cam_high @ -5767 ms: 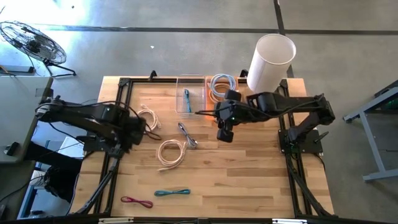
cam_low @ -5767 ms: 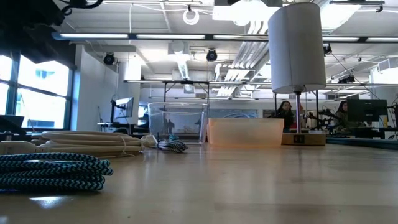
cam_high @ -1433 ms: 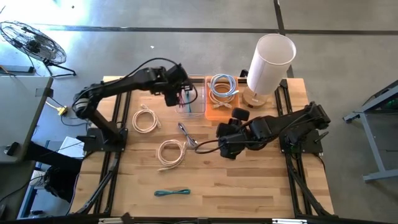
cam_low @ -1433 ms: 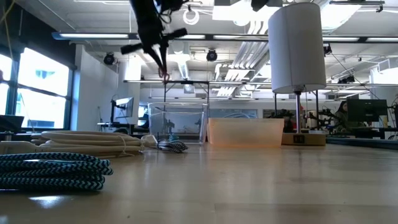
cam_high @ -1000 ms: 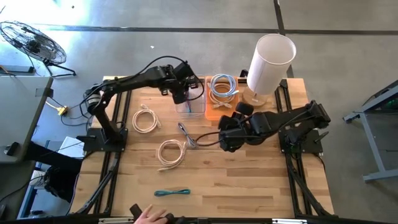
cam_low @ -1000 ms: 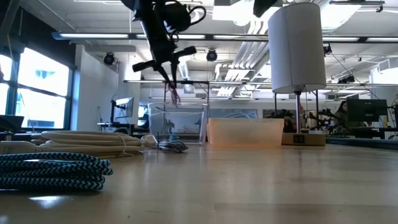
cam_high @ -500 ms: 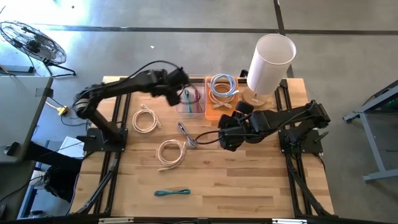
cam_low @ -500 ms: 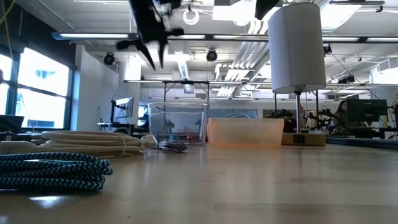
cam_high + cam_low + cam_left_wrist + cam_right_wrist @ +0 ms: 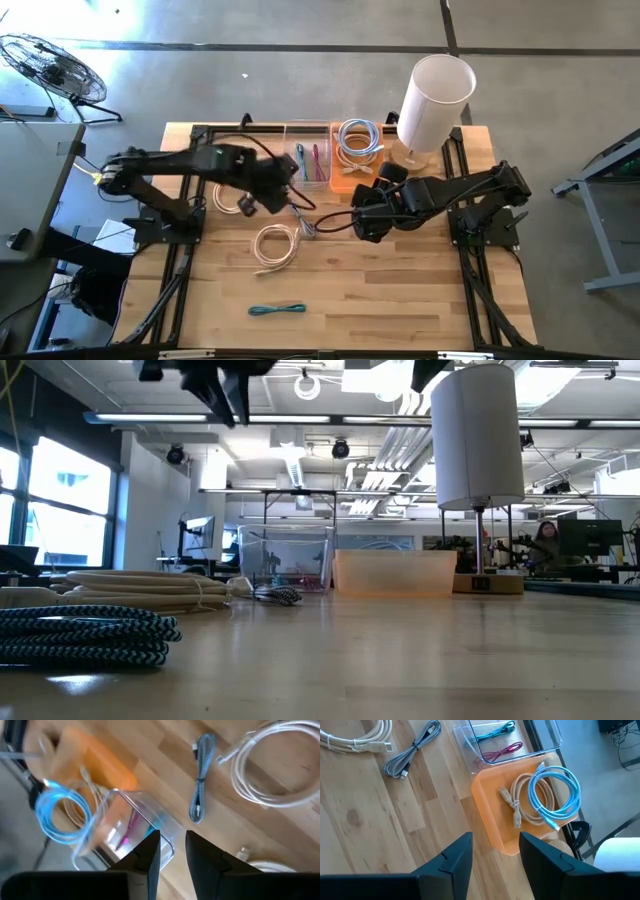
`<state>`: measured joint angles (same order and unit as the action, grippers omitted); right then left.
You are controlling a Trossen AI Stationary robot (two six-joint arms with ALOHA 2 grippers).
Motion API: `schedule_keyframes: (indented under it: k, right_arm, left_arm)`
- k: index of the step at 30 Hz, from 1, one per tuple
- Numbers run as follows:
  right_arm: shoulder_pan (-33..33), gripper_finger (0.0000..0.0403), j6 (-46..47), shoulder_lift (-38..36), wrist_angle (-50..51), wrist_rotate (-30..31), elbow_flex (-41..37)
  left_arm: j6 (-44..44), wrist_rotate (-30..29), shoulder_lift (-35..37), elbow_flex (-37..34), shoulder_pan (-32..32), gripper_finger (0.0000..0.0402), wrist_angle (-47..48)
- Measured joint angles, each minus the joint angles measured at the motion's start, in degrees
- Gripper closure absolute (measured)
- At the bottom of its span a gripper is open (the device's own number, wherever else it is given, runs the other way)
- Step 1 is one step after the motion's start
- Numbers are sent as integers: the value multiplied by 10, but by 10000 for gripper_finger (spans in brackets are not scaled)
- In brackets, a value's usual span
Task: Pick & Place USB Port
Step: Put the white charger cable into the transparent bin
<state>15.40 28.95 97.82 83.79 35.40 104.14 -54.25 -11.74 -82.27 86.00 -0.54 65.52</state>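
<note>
A pink cable [image 9: 502, 750] and a teal cable [image 9: 495, 732] lie on the floor of the clear bin [image 9: 308, 160] at the table's far side. My left gripper [image 9: 172, 852] hovers open and empty above the table just left of and nearer than that bin, close to its near left corner [image 9: 285, 185]. My right gripper [image 9: 495, 865] hangs open and empty over the table, near the orange tray [image 9: 352, 178]. A grey braided cable [image 9: 303, 220], a white coil [image 9: 275, 245] and a second teal cable [image 9: 277, 310] lie flat on the wood.
The orange tray holds a blue cable [image 9: 555, 795] and a beige one [image 9: 517, 802]. Another white cable [image 9: 228, 195] lies partly under my left arm. A tall white cylinder [image 9: 435, 95] stands at the far right. Bare wood stretches along the near right.
The pink cable hung from my left gripper over the clear bin; it has been let go and now lies in the bin beside the teal one. My left gripper has risen, rolled, and swung toward the table's near left, away from the bin.
</note>
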Motion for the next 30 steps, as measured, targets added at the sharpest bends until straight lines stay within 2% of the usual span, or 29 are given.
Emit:
schedule_keyframes:
  k: [3, 8, 13, 18, 24, 30]
  right_arm:
    - [0, 250, 1, 0, -1, -5, 0]
    - [6, 250, 1, 0, -3, -29, 0]
    - [29, 250, 11, 0, -1, -25, 0]
    - [55, 250, 42, -4, 12, 9, 0]
    - [89, 250, 109, -32, 35, 72, 0]
    - [125, 250, 174, -82, 63, 134, 0]
  left_arm:
    - [45, -4, -37, -11, 7, 314, -15]
    - [81, 29, -101, -27, 5, 314, -32]
    - [59, 38, -148, -43, 2, 314, -34]
    - [5, 37, -179, -53, 2, 314, -78]
    - [-16, 40, -204, -52, -8, 314, -144]
    - [-13, 63, -218, -54, -37, 314, -125]
